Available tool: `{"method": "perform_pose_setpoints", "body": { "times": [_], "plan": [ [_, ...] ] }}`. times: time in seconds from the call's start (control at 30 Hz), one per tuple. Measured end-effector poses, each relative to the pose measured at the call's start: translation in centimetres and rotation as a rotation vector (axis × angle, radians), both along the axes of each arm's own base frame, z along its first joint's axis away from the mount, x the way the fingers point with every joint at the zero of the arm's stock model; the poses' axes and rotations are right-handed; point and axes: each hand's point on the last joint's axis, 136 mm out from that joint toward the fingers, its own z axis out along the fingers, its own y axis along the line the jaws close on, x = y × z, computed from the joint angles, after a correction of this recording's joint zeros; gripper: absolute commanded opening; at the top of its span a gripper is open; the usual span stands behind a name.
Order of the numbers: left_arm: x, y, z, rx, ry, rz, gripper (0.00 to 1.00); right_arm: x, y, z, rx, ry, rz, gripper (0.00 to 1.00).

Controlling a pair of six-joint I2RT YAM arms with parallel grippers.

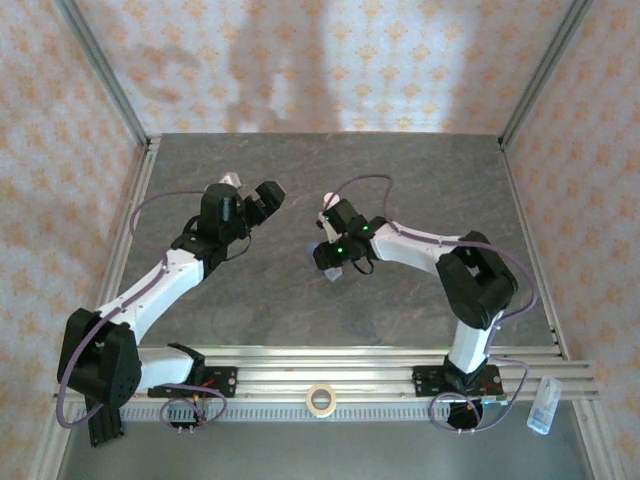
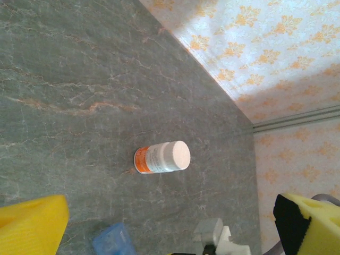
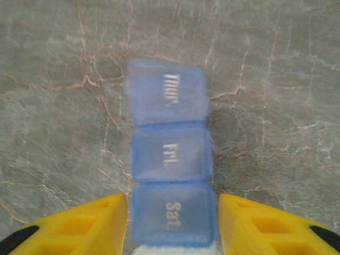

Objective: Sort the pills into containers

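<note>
A roll of tape (image 1: 320,400) lies on the rail at the near edge of the desk (image 3: 276,79), well on the near side of the containers (image 3: 170,175). The containers lie flat near the middle of the desk, a translucent blue strip with lids marked Thur, Fri and Sat, and a paler section at the near end.

The right end effector (image 3: 172,199) straddles the Sat compartment. Its yellow fingers (image 3: 79,226) stand partly open, one on each side of the strip. A thin sliver of desk shows on each side, so it has hold of nothing.

Just beyond the containers stands a small white bottle (image 2: 162,158) with an orange band, apart from them. In the top view, the left end effector (image 2: 171,207) hangs to the left of the containers and a little farther back. Its jaws are spread as wide as they go and it holds nothing. Beyond the containers, the patterned wall (image 2: 276,53) rises at the far edge of the desk.
</note>
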Motion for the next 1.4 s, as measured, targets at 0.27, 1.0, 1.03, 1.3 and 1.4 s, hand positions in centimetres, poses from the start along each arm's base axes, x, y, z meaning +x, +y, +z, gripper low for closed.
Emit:
{"method": "perform_pose_setpoints", "body": {
  "times": [0.27,1.0,1.03,1.3,1.4],
  "plan": [
    [0.0,0.1,-0.1,0.007,0.001,0.004,1.00,-0.4,0.4,-1.8,-0.106,-0.014,0.047,0.65],
    [0.4,-0.2,-2.3,0.039,0.047,-0.018,1.00,-2.7,-3.4,-2.0,-0.191,-0.042,0.000,0.82],
    [0.4,-0.2,-2.4,0.041,0.050,-0.019,1.00,-2.7,-3.4,-2.0,-0.193,-0.044,-0.001,0.82],
    [0.5,-0.4,-2.1,0.052,0.045,-0.034,1.00,-2.2,-3.9,-2.1,-0.220,-0.065,-0.023,0.83],
    [0.5,-0.4,-2.1,0.054,0.049,-0.036,1.00,-1.7,-4.5,-2.2,-0.230,-0.069,-0.040,0.83]
  ]
}}
